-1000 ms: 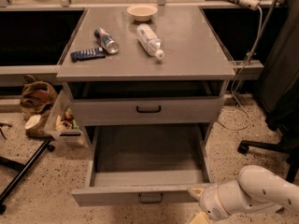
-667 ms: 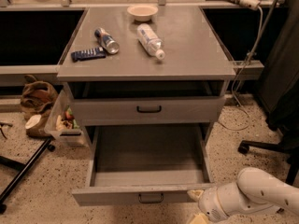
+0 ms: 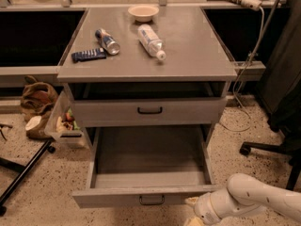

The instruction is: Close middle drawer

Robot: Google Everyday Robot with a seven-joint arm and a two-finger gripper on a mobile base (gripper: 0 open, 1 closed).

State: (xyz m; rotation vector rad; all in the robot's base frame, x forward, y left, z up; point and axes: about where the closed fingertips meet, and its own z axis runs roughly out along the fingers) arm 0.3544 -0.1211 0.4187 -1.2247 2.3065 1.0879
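Observation:
The middle drawer point(image 3: 117, 197) is pulled far out of the grey cabinet, and its deep plain tray point(image 3: 149, 154) is empty. Its long flat front panel has a small dark bar handle point(image 3: 151, 200) at the centre. My gripper point(image 3: 192, 212) is at the bottom edge of the view, just right of the handle and close to the right end of the front panel. My white arm point(image 3: 256, 199) reaches in from the lower right.
The drawer with a taller front panel point(image 3: 149, 110) sits above, slightly out. On the cabinet top point(image 3: 197, 55) lie a bowl point(image 3: 143, 12), a plastic bottle point(image 3: 150, 40), a can point(image 3: 107, 40) and a blue packet point(image 3: 88, 55). A bag point(image 3: 38, 98) and bin point(image 3: 66, 124) stand at the left, and a chair base point(image 3: 270, 149) at the right.
My arm and gripper have shifted slightly left and down, closer to the handle of the drawer front. The drawer has not moved.

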